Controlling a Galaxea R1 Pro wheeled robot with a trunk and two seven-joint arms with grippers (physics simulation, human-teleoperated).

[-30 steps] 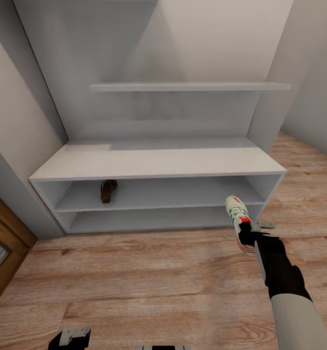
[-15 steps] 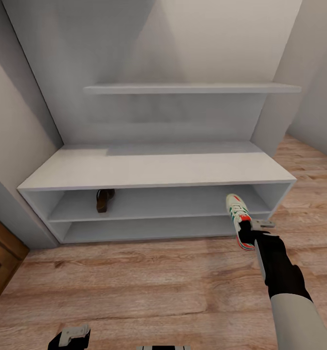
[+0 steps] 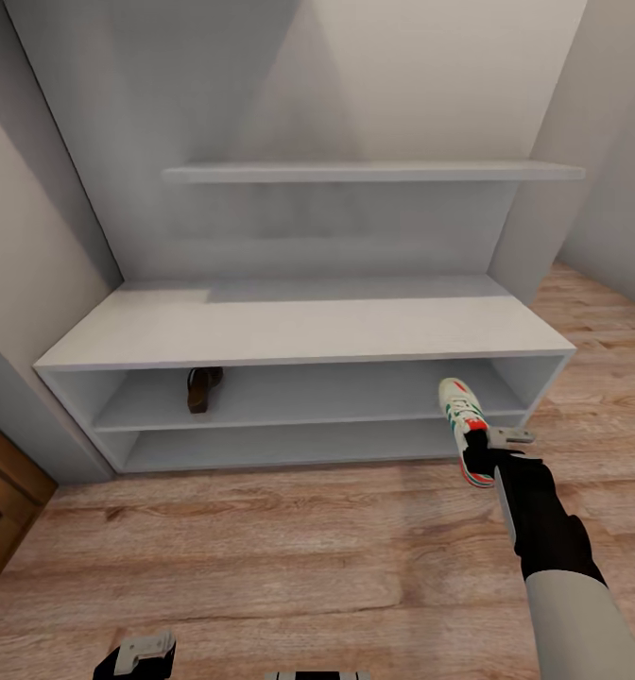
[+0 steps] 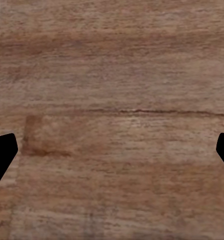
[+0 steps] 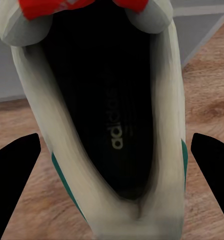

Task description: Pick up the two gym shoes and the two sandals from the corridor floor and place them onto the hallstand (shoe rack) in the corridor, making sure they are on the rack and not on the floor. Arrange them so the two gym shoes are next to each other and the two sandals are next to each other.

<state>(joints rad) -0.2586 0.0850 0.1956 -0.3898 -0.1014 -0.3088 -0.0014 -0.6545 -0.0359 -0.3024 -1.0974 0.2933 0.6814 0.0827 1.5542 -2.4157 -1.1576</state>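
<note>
One cream-white gym shoe with green stripes and red-orange patches hangs above the floor before the right end of the hallstand. My right gripper is shut on its heel end. In the right wrist view I look into the shoe's dark opening, with a black finger on either side of it. One brown sandal lies on the hallstand's upper shelf bay, toward the left. My left gripper hangs low and open over the bare wood floor. The other shoe and the other sandal are out of view.
The wood-plank corridor floor stretches between me and the hallstand. A floating shelf hangs above the bench top. Grey walls close both sides, and a brown door frame stands at the left edge.
The whole view shifted in the first half second as the camera moved closer to the hallstand; since then it has held still. The gym shoe stays in my right gripper.
</note>
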